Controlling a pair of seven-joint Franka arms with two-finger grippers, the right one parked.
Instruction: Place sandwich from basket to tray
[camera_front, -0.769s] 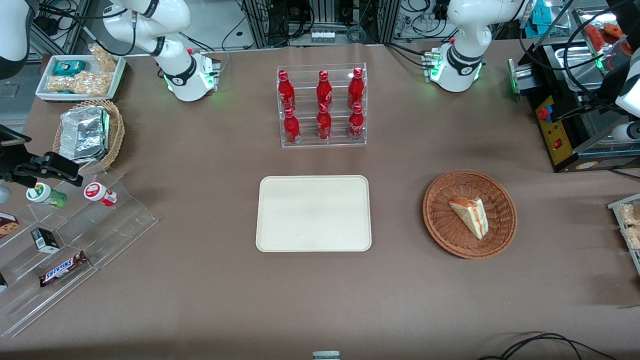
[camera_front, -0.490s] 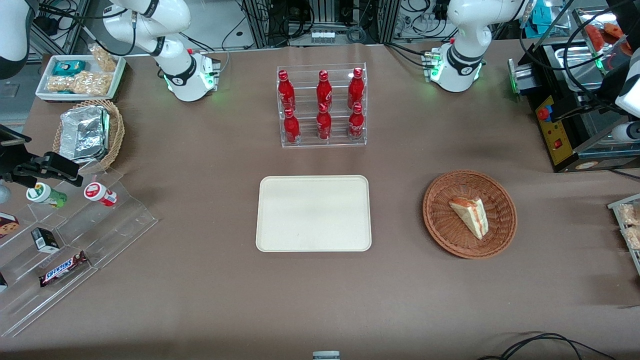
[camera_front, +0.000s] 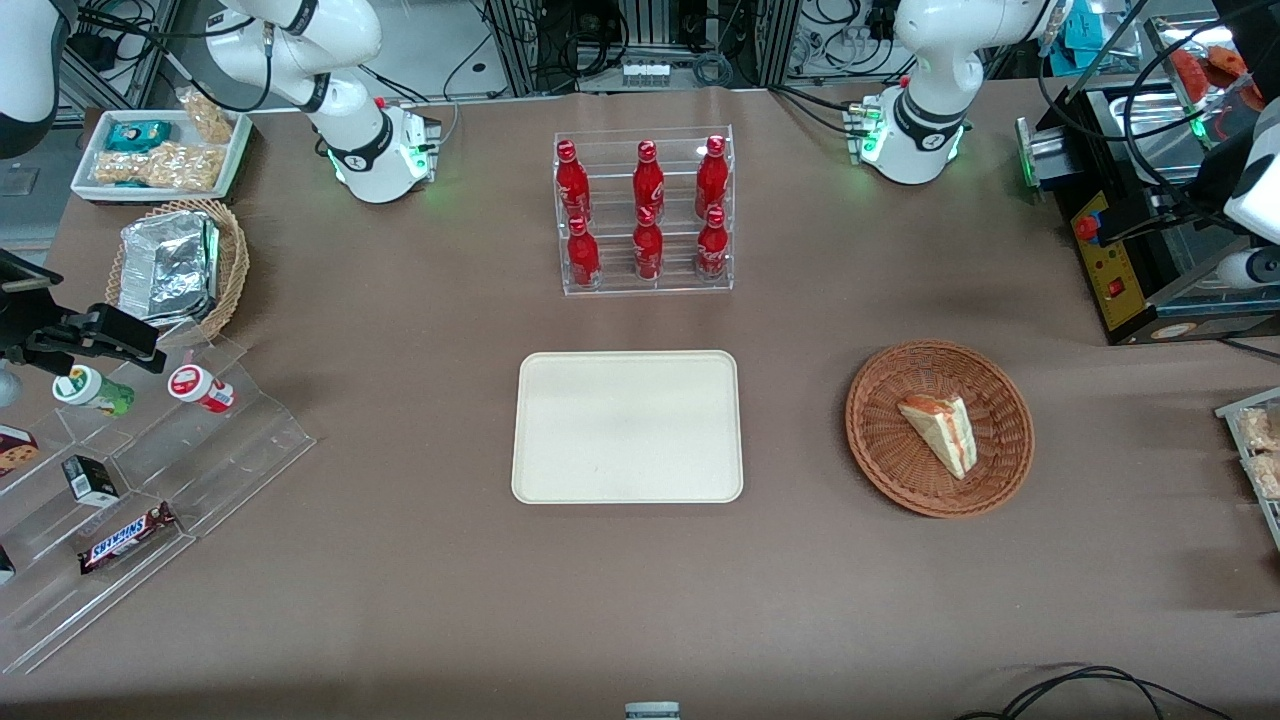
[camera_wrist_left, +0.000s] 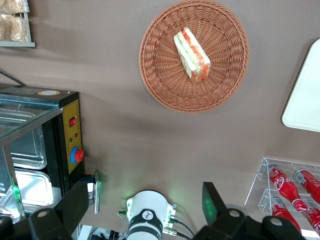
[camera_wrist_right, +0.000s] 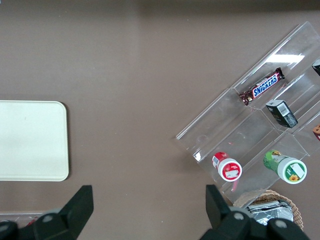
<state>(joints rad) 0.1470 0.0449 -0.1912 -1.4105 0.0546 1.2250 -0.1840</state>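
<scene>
Wicker basket (camera_front: 939, 428) holds sandwich (camera_front: 940, 433) | cream tray (camera_front: 627, 426) bare | my gripper (camera_wrist_left: 142, 212) high above table, fingers (camera_wrist_left: 75, 203) apart, empty | nothing done; grasp, carry, placement all remain.

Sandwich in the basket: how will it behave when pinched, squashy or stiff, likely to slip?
The sandwich probably squashes: pale bread over red and green filling layers. It lies flat in the basket, so rolling looks unlikely, though layers might shear if pinched across the wedge. It is likely light. The gripper, open, is high above the table, touching nothing.
</scene>
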